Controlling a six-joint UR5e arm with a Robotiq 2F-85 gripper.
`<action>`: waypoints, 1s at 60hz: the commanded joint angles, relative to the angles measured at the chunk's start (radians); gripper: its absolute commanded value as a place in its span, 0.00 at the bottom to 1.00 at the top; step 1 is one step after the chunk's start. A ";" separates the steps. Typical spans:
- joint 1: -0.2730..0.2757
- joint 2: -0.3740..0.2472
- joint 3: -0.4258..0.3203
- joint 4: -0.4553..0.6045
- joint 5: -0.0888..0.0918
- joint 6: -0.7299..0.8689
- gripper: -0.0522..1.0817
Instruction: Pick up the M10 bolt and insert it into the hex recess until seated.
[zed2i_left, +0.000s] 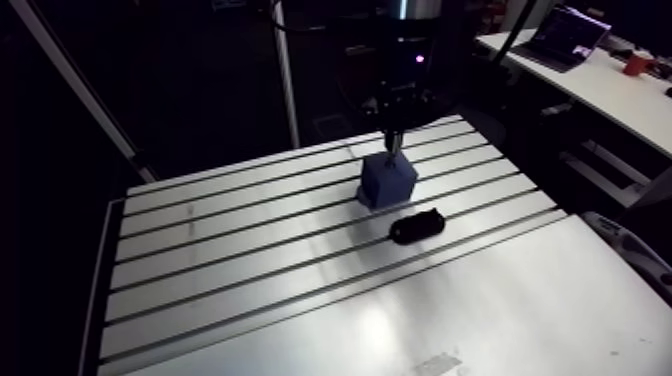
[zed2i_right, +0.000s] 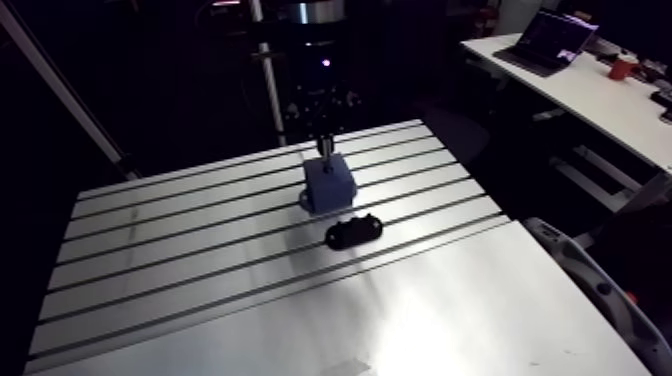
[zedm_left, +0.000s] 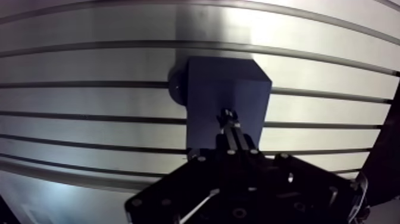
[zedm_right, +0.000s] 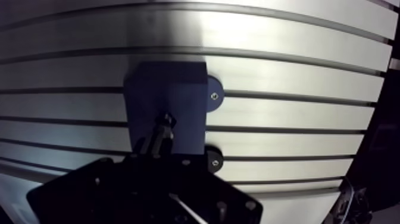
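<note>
gripper (zedm_left: 230, 124) is straight above the blue block (zedm_left: 221, 89). fingers sit almost together, pinched on a small dark piece at their tips that reads as the m10 bolt (zedm_right: 167, 119). the bolt is over the middle of the block's top face, at or just touching it. can't tell if it's in the hex recess: fingers and bolt cover that spot, so the recess and anything in it don't show. arm view agrees: a thin stem runs from the gripper down onto the block top. the block stands upright on the slotted table (zedm_left: 89, 65), across two slots. a round blue tab (zedm_right: 214, 95) with a screw in it sticks out at the block's base on one side, and another tab on the opposite side. a dark oblong part (zed2i_left: 417, 227) lies flat on the table near the block, not touching it.
</note>
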 joint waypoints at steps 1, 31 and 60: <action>0.000 0.005 0.006 -0.013 0.000 -0.005 1.00; -0.001 0.010 0.008 -0.016 -0.001 -0.013 1.00; -0.005 0.017 0.008 -0.018 -0.001 -0.015 1.00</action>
